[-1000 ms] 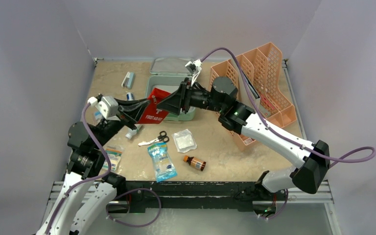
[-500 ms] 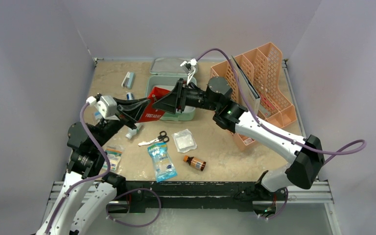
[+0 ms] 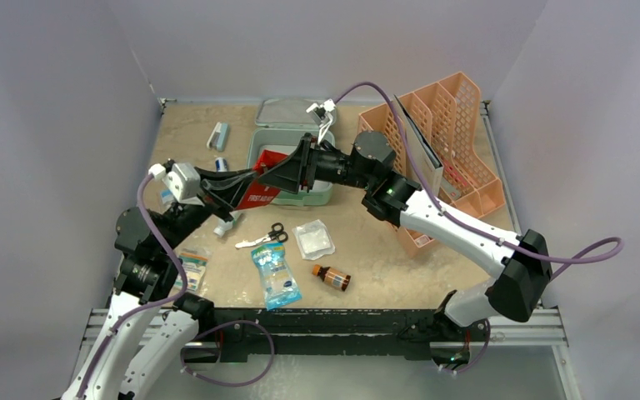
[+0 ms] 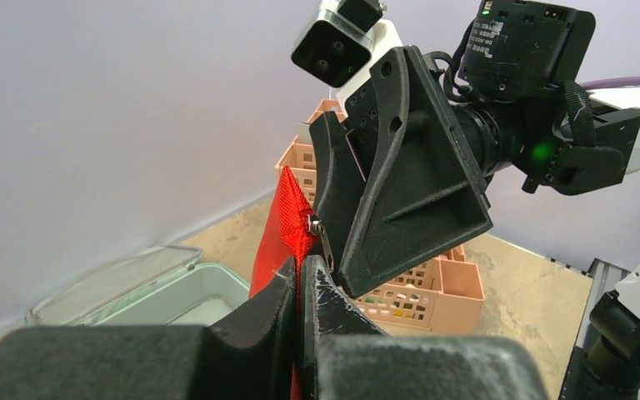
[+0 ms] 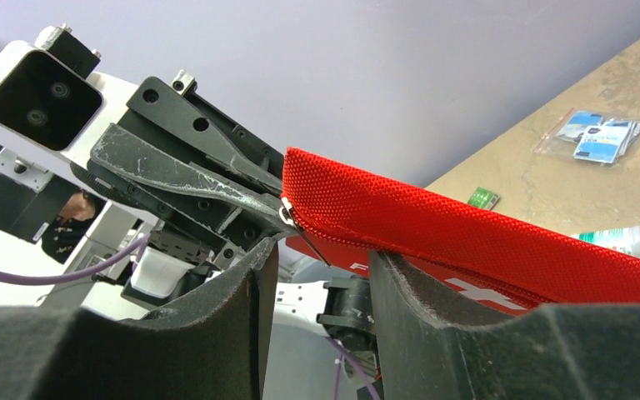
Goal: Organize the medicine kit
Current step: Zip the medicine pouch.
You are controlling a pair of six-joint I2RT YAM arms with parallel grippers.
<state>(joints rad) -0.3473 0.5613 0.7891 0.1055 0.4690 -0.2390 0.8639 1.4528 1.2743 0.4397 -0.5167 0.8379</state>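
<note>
The mint-green medicine kit [image 3: 323, 198] stands open at the table's back, its lid [image 3: 287, 112] lying behind it. My left gripper [image 3: 244, 181] is shut on the edge of a red first-aid pouch [image 3: 260, 192] and holds it in the air over the kit's left side. In the left wrist view the pouch [image 4: 279, 229] is pinched between my left gripper [image 4: 302, 271] jaws. My right gripper [image 5: 321, 250] is open at the pouch's [image 5: 467, 233] corner. The metal zipper pull [image 5: 302, 232] hangs between its fingers, which stay apart from it.
A peach mesh rack [image 3: 446, 137] stands at the back right. Scissors [image 3: 265, 236], a white gauze packet [image 3: 314, 239], a blue packet [image 3: 276, 277] and a brown bottle [image 3: 332, 277] lie in front. Small boxes [image 3: 218, 135] and a sachet [image 3: 190, 268] lie at the left.
My right gripper has slid left up to the pouch's zipper corner and its jaws have narrowed a little. The left gripper has kept its hold, and the pouch has tilted slightly.
</note>
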